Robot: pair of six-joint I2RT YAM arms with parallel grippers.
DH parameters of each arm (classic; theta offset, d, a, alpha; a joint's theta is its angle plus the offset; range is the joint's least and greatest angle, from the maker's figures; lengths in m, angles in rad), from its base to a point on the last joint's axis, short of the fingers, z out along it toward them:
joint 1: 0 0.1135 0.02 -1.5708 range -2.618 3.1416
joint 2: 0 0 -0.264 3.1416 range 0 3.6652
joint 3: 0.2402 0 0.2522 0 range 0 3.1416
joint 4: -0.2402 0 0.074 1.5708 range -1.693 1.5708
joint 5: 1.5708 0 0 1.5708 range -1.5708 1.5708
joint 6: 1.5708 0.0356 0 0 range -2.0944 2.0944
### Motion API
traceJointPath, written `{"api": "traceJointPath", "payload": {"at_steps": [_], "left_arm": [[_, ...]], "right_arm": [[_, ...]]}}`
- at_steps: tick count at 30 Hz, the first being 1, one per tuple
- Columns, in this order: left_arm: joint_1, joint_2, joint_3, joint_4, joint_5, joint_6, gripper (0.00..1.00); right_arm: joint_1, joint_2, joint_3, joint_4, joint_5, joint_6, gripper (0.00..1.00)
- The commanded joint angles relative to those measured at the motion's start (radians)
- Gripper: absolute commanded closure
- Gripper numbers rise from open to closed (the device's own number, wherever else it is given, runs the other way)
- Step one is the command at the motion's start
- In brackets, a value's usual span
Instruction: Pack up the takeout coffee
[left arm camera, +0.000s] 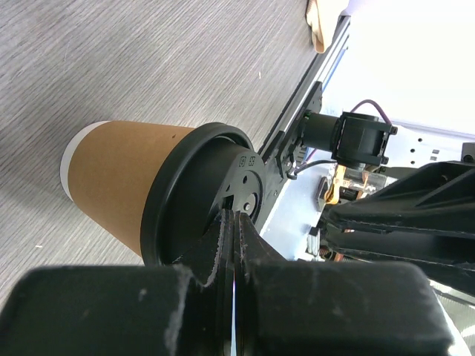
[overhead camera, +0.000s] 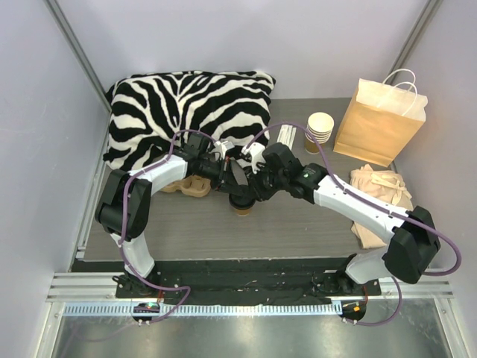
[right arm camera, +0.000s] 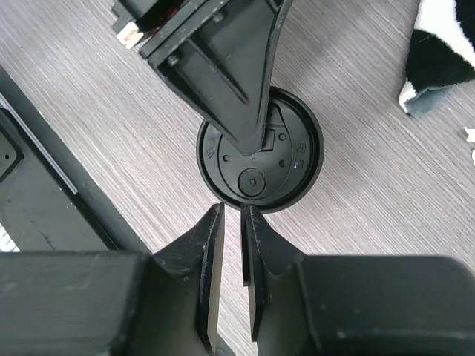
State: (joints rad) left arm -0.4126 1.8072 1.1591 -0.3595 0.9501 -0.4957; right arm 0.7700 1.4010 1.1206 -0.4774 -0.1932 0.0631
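Observation:
The takeout coffee (overhead camera: 242, 208), a tan-brown paper cup (left arm camera: 119, 178) with a black lid (left arm camera: 193, 196), stands upright on the grey table between both arms. My left gripper (left arm camera: 234, 215) is shut, holds nothing, and its tips rest on the top of the lid; it shows in the right wrist view (right arm camera: 251, 133) over the lid (right arm camera: 293, 159). My right gripper (right arm camera: 231, 209) is almost shut with a narrow gap, holds nothing, and hovers over the lid's near rim. In the top view the left gripper (overhead camera: 235, 181) and right gripper (overhead camera: 252, 192) meet above the cup.
A brown paper bag (overhead camera: 380, 119) with white handles stands at the back right, a stack of lidless cups (overhead camera: 320, 128) beside it. A zebra pillow (overhead camera: 186, 112) fills the back left. A cardboard cup carrier (overhead camera: 190, 186) lies under my left arm. A cream cloth (overhead camera: 384, 195) lies right.

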Motion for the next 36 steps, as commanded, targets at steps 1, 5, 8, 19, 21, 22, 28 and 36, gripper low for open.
{"api": "traceJointPath", "payload": {"at_steps": [1, 5, 8, 19, 21, 22, 28, 36], "left_arm": [[0.009, 0.034, -0.035, -0.072, -0.201, 0.069, 1.00], [0.009, 0.041, -0.042, -0.059, -0.200, 0.066, 1.00], [0.009, 0.046, -0.041, -0.061, -0.198, 0.068, 1.00], [0.011, 0.050, -0.030, -0.068, -0.197, 0.066, 1.00], [0.009, 0.047, -0.029, -0.068, -0.197, 0.068, 1.00], [0.011, 0.047, -0.029, -0.068, -0.197, 0.068, 1.00], [0.009, 0.049, -0.032, -0.065, -0.194, 0.063, 1.00], [0.011, 0.046, -0.022, -0.075, -0.192, 0.069, 1.00]], "right_arm": [[0.000, 0.036, -0.005, 0.045, -0.005, 0.021, 0.77], [0.000, 0.075, -0.106, 0.129, 0.026, 0.027, 0.76], [0.002, 0.108, -0.146, 0.145, 0.032, 0.030, 0.77], [-0.018, 0.007, 0.019, 0.029, -0.072, -0.005, 0.76], [-0.018, -0.008, 0.050, 0.025, -0.072, 0.003, 0.75], [-0.018, -0.005, 0.080, 0.023, -0.071, 0.007, 0.75], [-0.018, 0.071, 0.084, 0.048, -0.045, 0.015, 0.74], [0.000, 0.159, -0.033, 0.098, 0.007, -0.006, 0.76]]}}
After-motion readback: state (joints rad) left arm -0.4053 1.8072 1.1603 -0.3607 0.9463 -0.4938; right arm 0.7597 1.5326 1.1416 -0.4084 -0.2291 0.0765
